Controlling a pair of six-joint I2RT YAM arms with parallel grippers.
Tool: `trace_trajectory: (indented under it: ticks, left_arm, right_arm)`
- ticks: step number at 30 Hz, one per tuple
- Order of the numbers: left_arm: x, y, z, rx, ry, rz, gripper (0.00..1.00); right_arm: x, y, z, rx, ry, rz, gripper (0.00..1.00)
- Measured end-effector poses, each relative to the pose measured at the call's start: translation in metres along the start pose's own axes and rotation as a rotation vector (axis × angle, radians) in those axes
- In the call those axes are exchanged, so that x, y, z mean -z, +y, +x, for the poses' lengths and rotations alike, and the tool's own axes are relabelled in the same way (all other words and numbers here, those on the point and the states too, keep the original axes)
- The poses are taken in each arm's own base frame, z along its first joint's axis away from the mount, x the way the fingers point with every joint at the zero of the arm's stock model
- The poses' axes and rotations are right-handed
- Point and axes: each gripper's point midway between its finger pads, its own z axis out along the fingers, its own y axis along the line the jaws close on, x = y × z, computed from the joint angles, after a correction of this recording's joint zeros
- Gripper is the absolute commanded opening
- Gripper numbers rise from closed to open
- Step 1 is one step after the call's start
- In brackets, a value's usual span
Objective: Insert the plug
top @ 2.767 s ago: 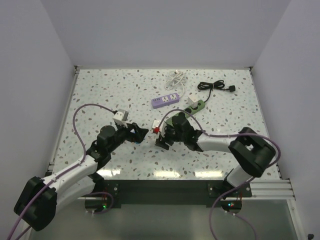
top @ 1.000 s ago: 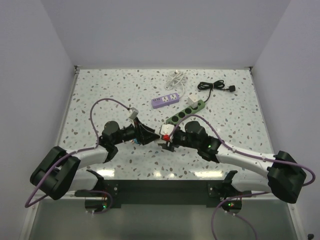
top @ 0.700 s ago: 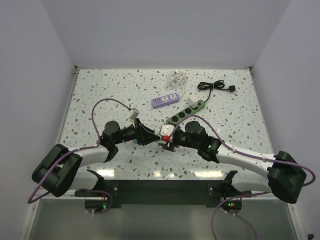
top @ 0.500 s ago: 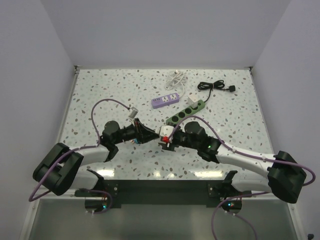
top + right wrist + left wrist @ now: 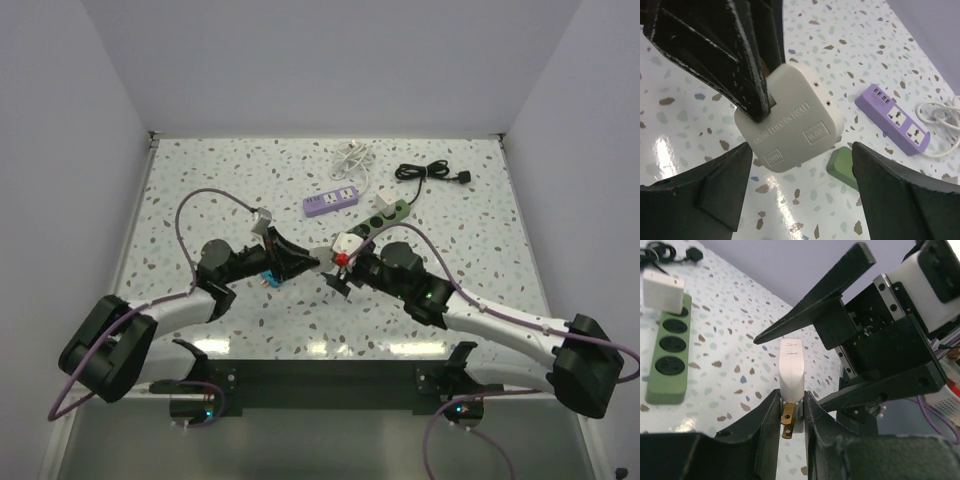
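Note:
The plug [image 5: 791, 367] is a white block with brass prongs [image 5: 787, 419] at its near end. My left gripper [image 5: 792, 412] is shut on its base, and it is lifted off the table. In the right wrist view the plug [image 5: 790, 130] hangs from the left gripper's black fingers [image 5: 735, 55]. My right gripper [image 5: 800, 195] stands open around it without touching; its fingers [image 5: 815, 295] spread wide on either side of the plug. From above, the two grippers meet mid-table, left gripper [image 5: 312, 262] and right gripper [image 5: 333, 280], with the plug [image 5: 321, 257] between them.
A green power strip [image 5: 378, 217] lies just behind the grippers, with a white adapter [image 5: 662, 290] plugged into its far end. A purple power strip [image 5: 332, 200] lies beyond it. A white cable [image 5: 350, 155] and a black cable [image 5: 430, 172] rest near the back wall.
The left gripper has closed on the plug. The right gripper, which held it, has opened and drawn back slightly to the right.

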Motion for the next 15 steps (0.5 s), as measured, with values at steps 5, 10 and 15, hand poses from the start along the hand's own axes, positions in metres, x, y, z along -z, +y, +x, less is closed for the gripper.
trace_trajectory:
  ticks: [5, 10, 15]
  left_arm:
    - [0.002, -0.022, -0.042, -0.182, -0.097, 0.030, 0.00]
    - [0.008, -0.038, -0.066, -0.294, -0.168, 0.041, 0.00]
    - [0.013, -0.044, -0.070, -0.330, -0.172, 0.038, 0.00]
  right_arm:
    - [0.015, -0.024, -0.034, -0.105, -0.095, 0.081, 0.84]
    - [0.020, -0.034, -0.059, -0.208, -0.174, 0.032, 0.83]
    - [0.029, -0.043, -0.080, -0.285, -0.280, -0.049, 0.82]
